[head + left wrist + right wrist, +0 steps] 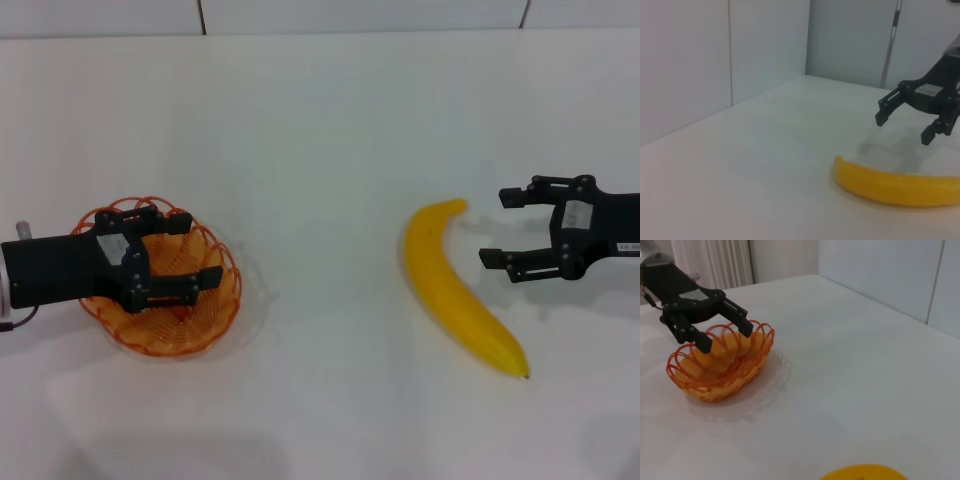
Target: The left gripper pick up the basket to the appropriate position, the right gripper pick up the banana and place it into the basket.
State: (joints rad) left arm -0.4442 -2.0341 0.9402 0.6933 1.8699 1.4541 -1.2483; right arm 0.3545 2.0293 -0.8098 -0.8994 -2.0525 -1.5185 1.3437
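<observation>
With jaws spread and empty above the basket [160, 280] at the table's left, the left gripper [190, 255] should straddle one rim loop squarely before closing, while the right gripper [505, 228], also spread, waits just beside the banana [455, 290].

The basket [160, 300], a shallow oval bowl of orange looped wire with a scalloped rim, sat upright on the white counter [320, 150] at about 9 o'clock. The banana [455, 285], smooth, curved and bright yellow, lay flat well apart from it toward 3 o'clock, one end pointing to 12 and its dark tip to 5.
</observation>
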